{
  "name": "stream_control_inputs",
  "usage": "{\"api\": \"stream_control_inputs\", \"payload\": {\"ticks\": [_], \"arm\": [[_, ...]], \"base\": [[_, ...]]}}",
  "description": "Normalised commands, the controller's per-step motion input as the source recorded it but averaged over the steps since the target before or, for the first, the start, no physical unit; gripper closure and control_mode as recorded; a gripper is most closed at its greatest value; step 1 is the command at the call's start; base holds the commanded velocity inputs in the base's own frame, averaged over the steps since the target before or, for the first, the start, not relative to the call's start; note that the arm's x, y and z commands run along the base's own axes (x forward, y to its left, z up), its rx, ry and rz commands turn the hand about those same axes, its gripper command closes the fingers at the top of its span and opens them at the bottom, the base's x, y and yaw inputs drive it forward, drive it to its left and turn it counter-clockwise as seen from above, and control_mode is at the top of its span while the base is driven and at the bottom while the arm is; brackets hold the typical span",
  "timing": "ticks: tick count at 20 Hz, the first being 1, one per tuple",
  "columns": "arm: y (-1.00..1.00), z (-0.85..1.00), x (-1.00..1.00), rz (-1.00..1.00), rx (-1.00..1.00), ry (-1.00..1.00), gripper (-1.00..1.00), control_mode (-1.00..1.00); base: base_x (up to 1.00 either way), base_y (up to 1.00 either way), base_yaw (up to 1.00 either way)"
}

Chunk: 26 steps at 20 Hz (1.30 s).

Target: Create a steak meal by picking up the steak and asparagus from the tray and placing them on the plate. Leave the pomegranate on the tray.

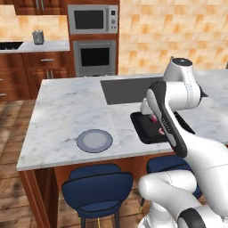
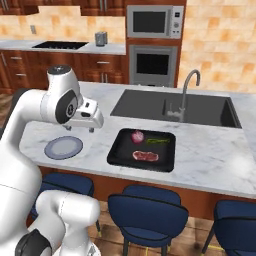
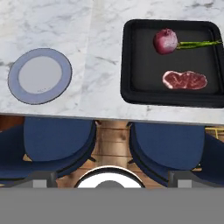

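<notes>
1. Flat black square tray with raised rim (image 3: 140, 61) sits on the white marble island counter (image 2: 210, 155), near its front edge, in front of the dark sink basin (image 2: 150, 105) with its grey faucet (image 2: 187, 92)
2. Flat oval slab of red-pink marbled steak (image 3: 184, 80) lies on the tray's front half; also visible in the right base view (image 2: 145, 156)
3. Round purplish-red pomegranate (image 3: 165, 41) sits on the tray's back half; thin green asparagus stalk (image 3: 199, 43) lies just beside it, one end touching or nearly touching the fruit, running toward the tray's side rim
4. Small round grey-blue plate with darker blue rim (image 3: 40, 75) rests on the counter well apart from the tray; nothing on it
5. Two-finger gripper (image 2: 91, 120) hangs above the counter between plate and tray, holding nothing; how far the jaws are open, cannot tell
6. Dark blue padded stools (image 3: 57, 144) stand under the counter's front edge
</notes>
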Motion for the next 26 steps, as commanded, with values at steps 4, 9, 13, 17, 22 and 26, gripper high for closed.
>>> {"api": "stream_control_inputs", "payload": {"ticks": [4, 9, 13, 17, 22, 26], "arm": [[0.00, 0.00, 0.00, 0.00, 0.00, 0.00, -1.00, 1.00], [0.09, 0.00, 0.33, -0.01, 0.00, 0.00, -1.00, -1.00], [-0.01, -0.02, 0.47, -0.06, 0.00, 0.00, -1.00, -1.00], [-0.18, -0.02, 0.30, -0.09, 0.01, 0.00, -1.00, -1.00], [-0.26, 0.00, 0.22, -0.10, 0.04, 0.00, -1.00, -1.00], [-0.37, -0.05, 0.21, -0.11, 0.04, 0.03, -1.00, -1.00]], "base": [[0.83, 0.18, -0.02], [0.30, 0.09, -0.01], [0.00, 0.00, 0.00], [0.00, 0.00, 0.00], [0.00, 0.00, 0.00], [0.00, 0.00, 0.00]]}}
